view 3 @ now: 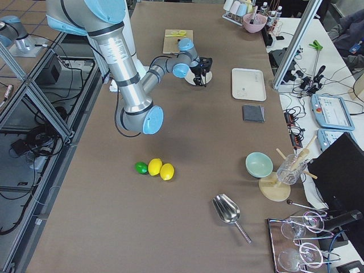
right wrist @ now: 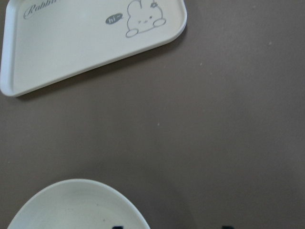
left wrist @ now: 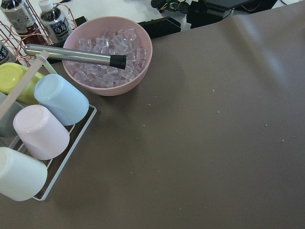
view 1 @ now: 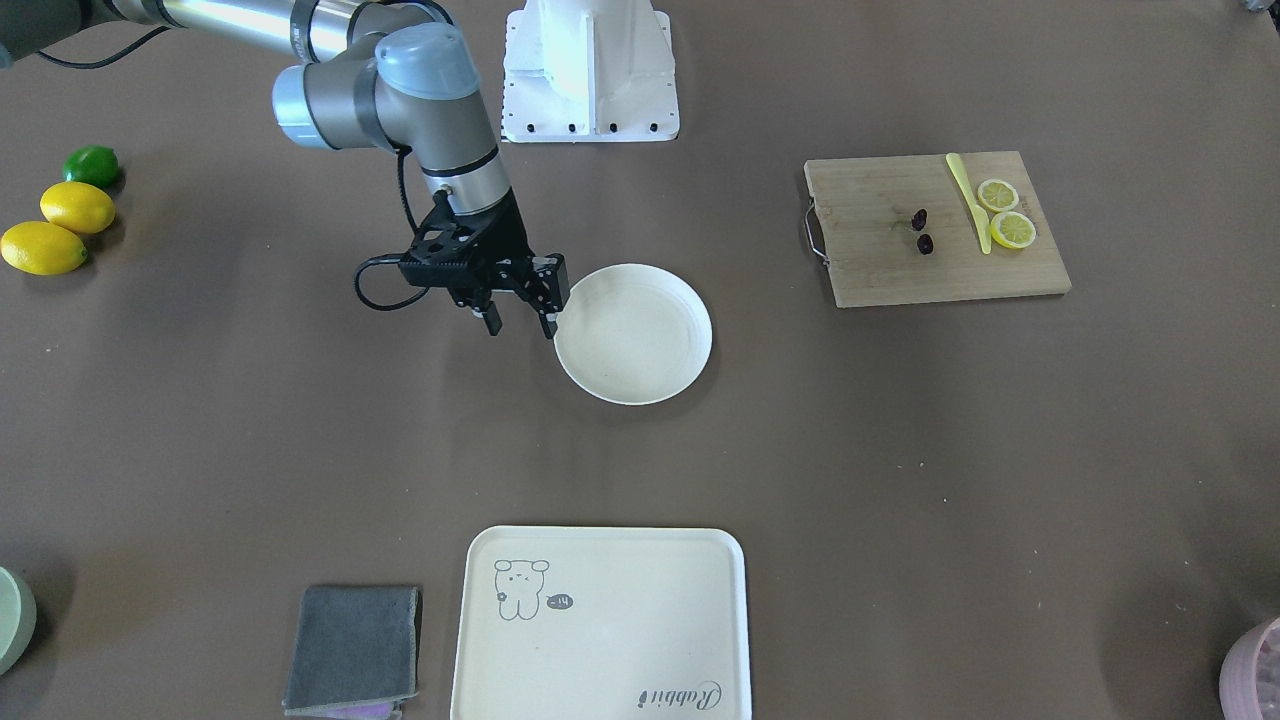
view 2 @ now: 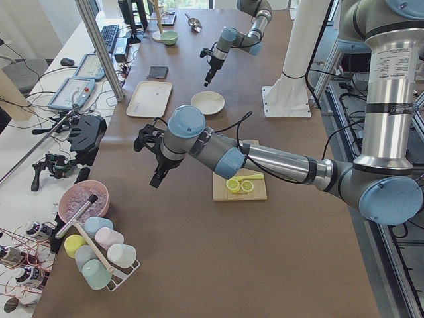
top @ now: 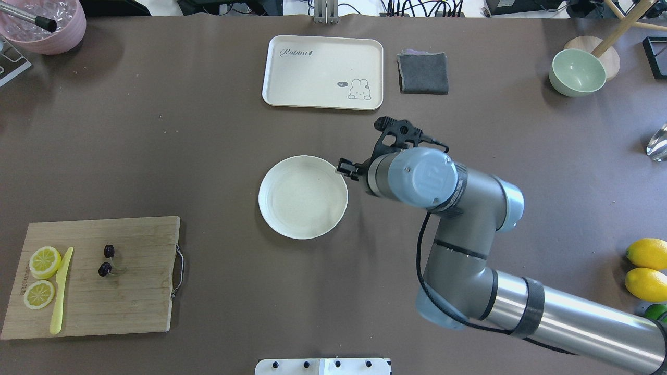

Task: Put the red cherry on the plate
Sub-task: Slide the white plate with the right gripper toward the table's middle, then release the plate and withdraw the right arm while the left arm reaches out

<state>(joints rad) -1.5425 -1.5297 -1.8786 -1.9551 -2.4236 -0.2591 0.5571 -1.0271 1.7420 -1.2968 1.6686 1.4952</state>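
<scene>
Right claw [view 1: 521, 330] was wide open with nothing in it. Fingers pointed down, just beside the plate [view 1: 640, 340] rim, on the side away from the board [view 1: 940, 275]. Couldn't tell whether a fingertip touched the rim. My right wrist cam caught only the fingertips at its bottom edge, with the plate rim next to them and a corner of the tray [view 1: 600, 640] higher up.

Cherry [view 1: 926, 243] sat on the board, well apart from the plate and from the right claw. It was two dark fruits on one forked stem, lying between the board's metal handle and the yellow knife [view 1: 968, 200]. Two lemon slices [view 1: 1012, 229] lay just past the knife.

Left claw [view 2: 158, 179] hung above the bench [view 1: 900, 450]. Only the side cam showed it, so I couldn't tell how far open it was. Its wrist cam looked at a pink ice bowl [left wrist: 107, 55] with a metal handle [left wrist: 71, 54] across it and cups [left wrist: 47, 129] on a wire rack beside it.

A grey cloth [view 1: 352, 648] lay beside the tray. Two lemons [view 1: 60, 230] and a lime [view 1: 92, 165] sat near the bench edge on my right.
</scene>
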